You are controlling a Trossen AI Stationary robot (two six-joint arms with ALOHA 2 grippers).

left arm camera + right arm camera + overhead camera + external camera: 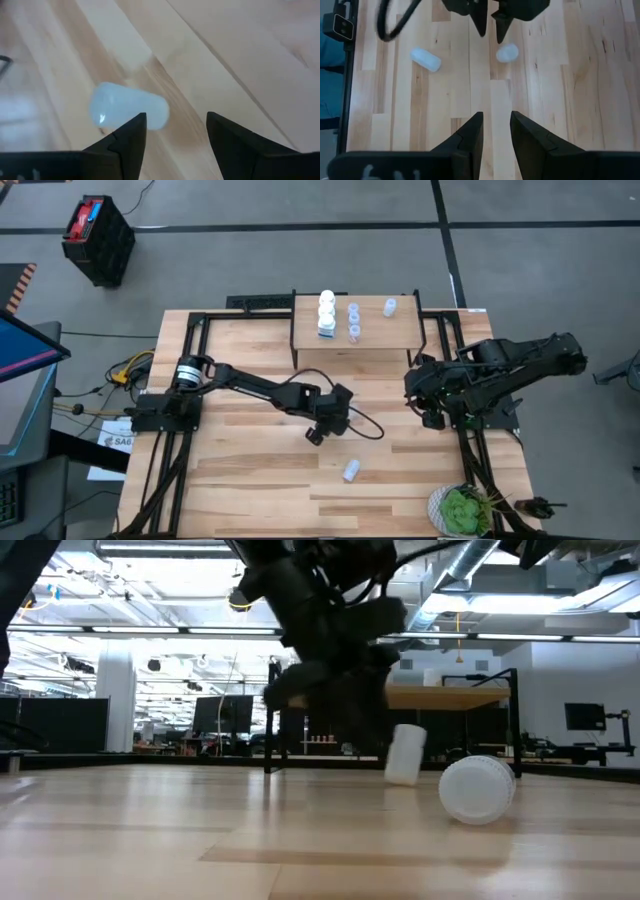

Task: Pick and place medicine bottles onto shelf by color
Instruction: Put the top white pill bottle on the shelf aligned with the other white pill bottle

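The left gripper (316, 436) hangs low over the middle of the slatted tabletop (250, 480), its two dark fingers (131, 136) spread apart and holding nothing. In the left wrist view a pale blue bottle (129, 107) stands on its end just ahead of the fingertips, partly behind one finger; whether it touches that finger cannot be told. A second pale blue bottle (351, 470) lies on its side nearer the front edge, apart from the gripper.

The right gripper (432, 418) waits at the right side of the table, its fingers (470, 135) parted by a narrow gap and empty.

On the shelf (400, 332) at the back stand white bottles (326, 313) in a row, pale blue ones (353, 321) just beside them, and another (389, 306) well apart.
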